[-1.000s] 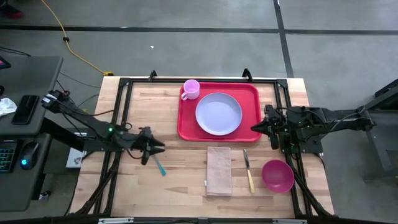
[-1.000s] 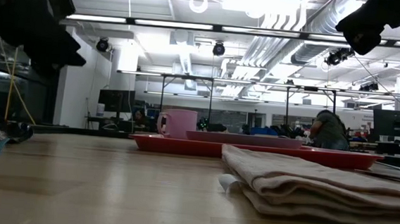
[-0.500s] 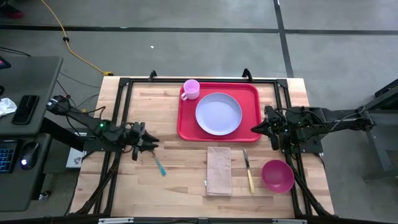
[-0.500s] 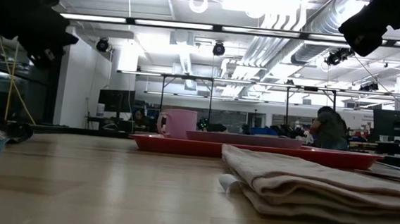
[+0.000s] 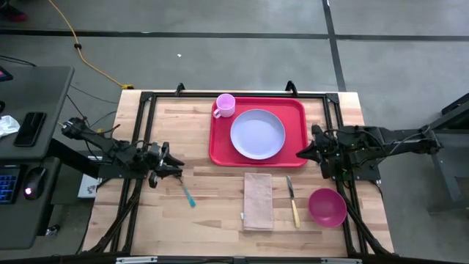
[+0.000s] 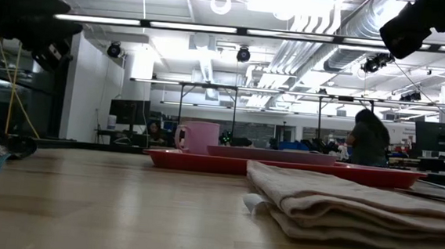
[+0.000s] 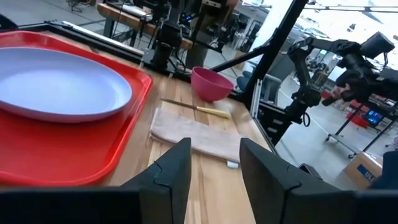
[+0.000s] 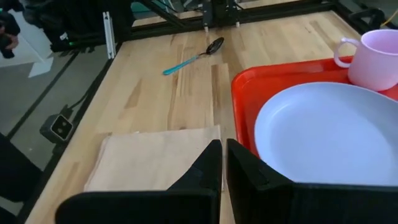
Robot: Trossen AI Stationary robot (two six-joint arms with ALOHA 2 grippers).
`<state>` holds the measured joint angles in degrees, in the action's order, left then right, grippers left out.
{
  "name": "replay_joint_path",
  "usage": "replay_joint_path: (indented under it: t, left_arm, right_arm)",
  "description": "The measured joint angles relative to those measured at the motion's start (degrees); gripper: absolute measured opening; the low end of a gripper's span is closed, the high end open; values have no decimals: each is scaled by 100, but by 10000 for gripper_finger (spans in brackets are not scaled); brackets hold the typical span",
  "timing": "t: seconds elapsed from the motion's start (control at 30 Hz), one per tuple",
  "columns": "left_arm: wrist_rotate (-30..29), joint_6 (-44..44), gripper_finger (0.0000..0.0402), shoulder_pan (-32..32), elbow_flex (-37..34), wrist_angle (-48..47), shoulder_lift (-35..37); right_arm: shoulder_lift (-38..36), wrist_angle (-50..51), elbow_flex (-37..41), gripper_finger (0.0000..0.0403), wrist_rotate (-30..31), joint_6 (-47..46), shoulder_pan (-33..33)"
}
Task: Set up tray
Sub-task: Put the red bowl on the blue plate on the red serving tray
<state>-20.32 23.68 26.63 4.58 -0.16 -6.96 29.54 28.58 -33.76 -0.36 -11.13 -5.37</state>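
The tray (image 5: 258, 130) is set toward the far middle of the table (image 5: 212, 213), between the two grippers. A plate (image 5: 257, 134) is carried on it, with a mug (image 5: 225, 105) in its far left corner. The right gripper (image 5: 302, 152) is placed just off the tray's right rim. A napkin (image 5: 258, 200) is laid in front of the tray, a knife (image 5: 292, 201) to its right, and a bowl (image 5: 327, 207) beyond that. A spoon (image 5: 188, 194) is found just ahead of the left gripper (image 5: 178, 166).
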Motion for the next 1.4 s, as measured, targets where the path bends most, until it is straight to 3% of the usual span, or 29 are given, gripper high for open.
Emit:
replay_joint_path:
  t: [0.4,1.07,1.4]
  left_arm:
    - [-26,-142,166,0,0,0,2]
    - [-40,-244,166,0,0,-71,2]
    - [-37,-242,166,0,0,-175,0]
  right_arm:
    - [59,588,2,0,-1383,-191,-56]
    - [199,1083,-22,0,-1698,-1377,-885]
    - [624,2665,-1190,0,-1640,-1394,-1045]
